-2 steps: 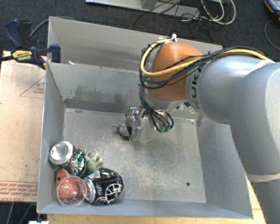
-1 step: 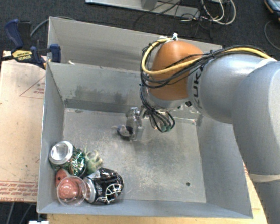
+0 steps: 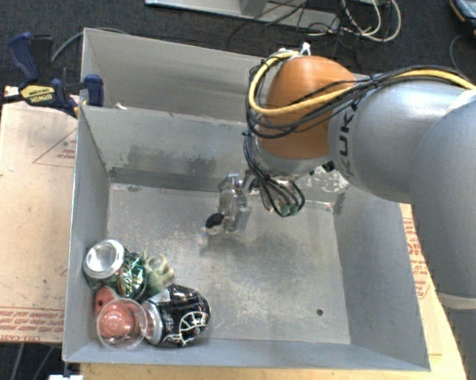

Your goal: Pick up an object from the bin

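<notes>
My gripper hangs low over the bin's bare floor, a little behind its middle and below the arm's orange cover. A small dark bit shows just left of its tip; I cannot tell whether it is a loose thing or part of the gripper. The nearest loose things lie well off at the front left. They include a crushed green can with a silver top, a crushed black can with white markings, and a clear cup with a pink inside.
The front-left things lie bunched in a small heap against the bin's left wall. A clear plastic piece lies by the back right wall, partly under the arm. The arm covers the bin's back right.
</notes>
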You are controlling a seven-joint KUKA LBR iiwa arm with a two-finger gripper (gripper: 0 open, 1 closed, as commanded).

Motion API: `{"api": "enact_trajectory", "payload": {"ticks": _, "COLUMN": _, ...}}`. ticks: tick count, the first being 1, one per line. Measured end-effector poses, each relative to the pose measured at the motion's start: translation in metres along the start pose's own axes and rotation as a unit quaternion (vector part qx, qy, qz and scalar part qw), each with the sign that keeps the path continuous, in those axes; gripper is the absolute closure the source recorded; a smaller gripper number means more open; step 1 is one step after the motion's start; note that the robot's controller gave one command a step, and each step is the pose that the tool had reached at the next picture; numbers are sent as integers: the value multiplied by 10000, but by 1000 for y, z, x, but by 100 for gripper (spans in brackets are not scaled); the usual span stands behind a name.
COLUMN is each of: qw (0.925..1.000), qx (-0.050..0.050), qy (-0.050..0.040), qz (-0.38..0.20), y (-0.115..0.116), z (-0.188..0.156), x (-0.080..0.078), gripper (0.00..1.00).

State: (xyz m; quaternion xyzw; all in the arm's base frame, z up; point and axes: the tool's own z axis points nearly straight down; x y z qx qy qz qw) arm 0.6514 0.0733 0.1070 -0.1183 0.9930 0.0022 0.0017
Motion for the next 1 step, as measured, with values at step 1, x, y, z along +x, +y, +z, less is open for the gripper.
{"api": "enact_trajectory", "payload": {"ticks": 1, "qw": 10000, "qx": 6, "qy": -46, "qz": 0, "y": 0, "z": -25, "x": -3, "gripper": 100}}
